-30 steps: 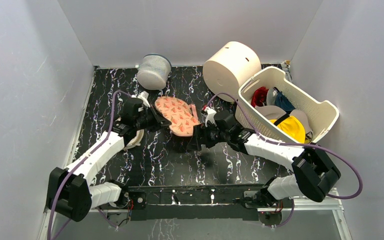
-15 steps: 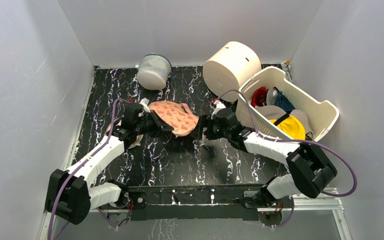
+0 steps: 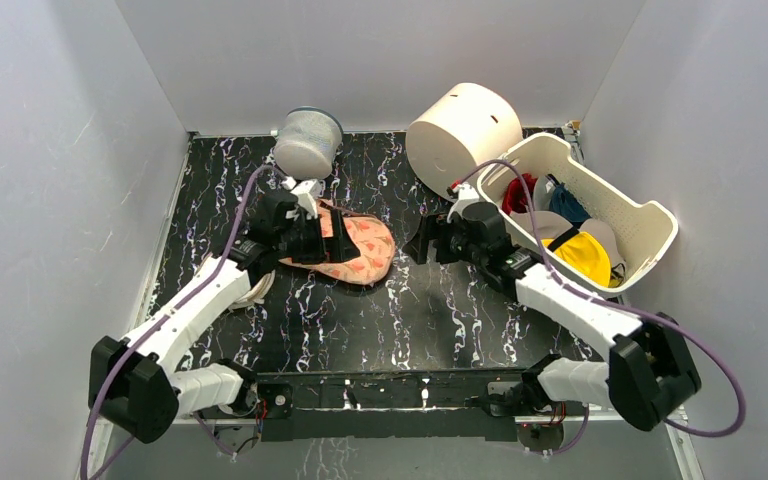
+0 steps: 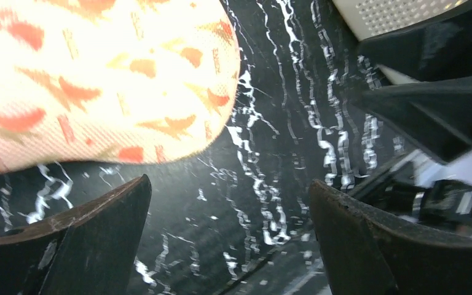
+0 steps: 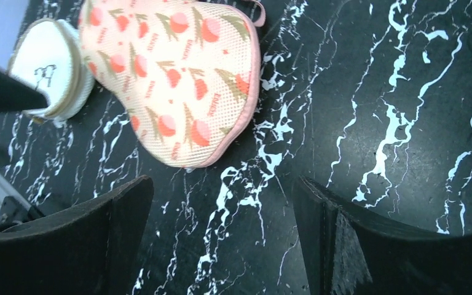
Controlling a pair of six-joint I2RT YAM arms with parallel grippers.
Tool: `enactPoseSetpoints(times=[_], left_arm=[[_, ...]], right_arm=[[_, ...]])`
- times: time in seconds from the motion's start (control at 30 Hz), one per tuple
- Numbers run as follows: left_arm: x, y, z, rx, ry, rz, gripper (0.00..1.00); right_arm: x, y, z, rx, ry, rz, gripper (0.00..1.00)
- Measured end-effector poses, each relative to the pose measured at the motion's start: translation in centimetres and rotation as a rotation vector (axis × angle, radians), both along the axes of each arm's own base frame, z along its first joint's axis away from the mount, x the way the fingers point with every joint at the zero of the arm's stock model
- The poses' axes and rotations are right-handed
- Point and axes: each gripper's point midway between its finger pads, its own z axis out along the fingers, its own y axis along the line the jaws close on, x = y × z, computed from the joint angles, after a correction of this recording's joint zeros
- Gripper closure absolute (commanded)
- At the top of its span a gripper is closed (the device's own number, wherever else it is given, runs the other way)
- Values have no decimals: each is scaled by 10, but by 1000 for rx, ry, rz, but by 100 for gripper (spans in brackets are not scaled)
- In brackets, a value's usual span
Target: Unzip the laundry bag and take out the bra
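Evidently the unzipping has not begun. The laundry bag (image 3: pixel 360 252) lies flat on the bench (image 3: pixel 410 320), between the two arms. In the right wrist view its pink edge runs unbroken round the rounded end, with a small pink loop (image 5: pixel 259 6) at the far corner. I take the loop for the pull or a hanger, but cannot tell which.

The left hand (image 3: pixel 328 240) hangs over the bag's left part with its fingers spread wide. Its own camera shows only bench between them, and the fabric lies beyond the tips. The right hand (image 3: pixel 422 243) is just beside the bag's right end, also spread wide and holding nothing.

My reading is that the step in hand is getting a grip on the bag. Next, one hand should pin an end of it. The other must then find the zip pull and close on it, which calls for a fine pinch on a very small tab.

The bra is not visible, so it is presumably inside the shut bag.

As for containers, the white basket (image 3: pixel 650 215) on the right holds a yellow garment (image 3: pixel 585 255), a red one (image 3: pixel 520 190) and a teal one (image 3: pixel 565 200). The mesh cylinder (image 3: pixel 308 140) and the cream drum (image 3: pixel 460 125) stand at the back, their contents hidden. A round beige disc (image 5: pixel 46 67) lies touching the bag's left side.
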Motion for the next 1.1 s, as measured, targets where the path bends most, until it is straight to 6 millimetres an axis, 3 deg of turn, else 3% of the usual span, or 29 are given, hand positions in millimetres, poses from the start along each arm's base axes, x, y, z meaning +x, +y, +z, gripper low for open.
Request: enactPoseSetpoints(times=[0.07,0.17,0.27,0.43,0.57,0.87,1.0,1.1], left_arm=[[8,-3,2,65,-75,-60,3],[9,-13,-16,205,-168,-187,10],[-5,-32,-37,360,-301,-397,24],[-26,-51,-54,545,-575,-740,50],[-26,-46,-70,680,-748,-920,56],[-11,-47,-101,805,-869,-1060,58],[-4,-45,-128,856,-849,-1069,63],[4,-43,-139,899,-852,-1055,74]], right_arm=[[-6,-1,13,17,-38,18,17],[-13,-5,24,27,-79,29,16],[-17,-11,29,11,-103,29,14],[-18,-22,38,-18,-153,3,12],[-21,-33,38,-40,-188,-23,11],[-24,-52,42,-74,-243,-83,10],[-26,-56,42,-81,-250,-93,10],[-26,-57,41,-87,-250,-95,9]])
